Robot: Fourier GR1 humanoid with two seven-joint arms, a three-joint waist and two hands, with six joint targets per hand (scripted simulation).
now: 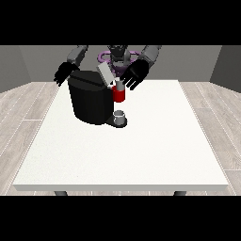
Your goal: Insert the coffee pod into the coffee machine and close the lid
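A black coffee machine (89, 101) stands on the white table (127, 155) at the back left of centre. Its grey lid (105, 73) is tilted up, open. The machine's red front part (119, 94) sits below the lid, above a small grey cup (120, 116) on the drip base. The hand at the view's right (134, 74) hovers just right of the lid and over the red part, fingers spread and straight. I cannot make out the coffee pod. The hand at the view's left (64, 73) hangs beside the machine's back left corner, fingers relaxed, holding nothing.
The table's front half and right side hold nothing else. A wooden floor surrounds the table, with grey walls behind the robot.
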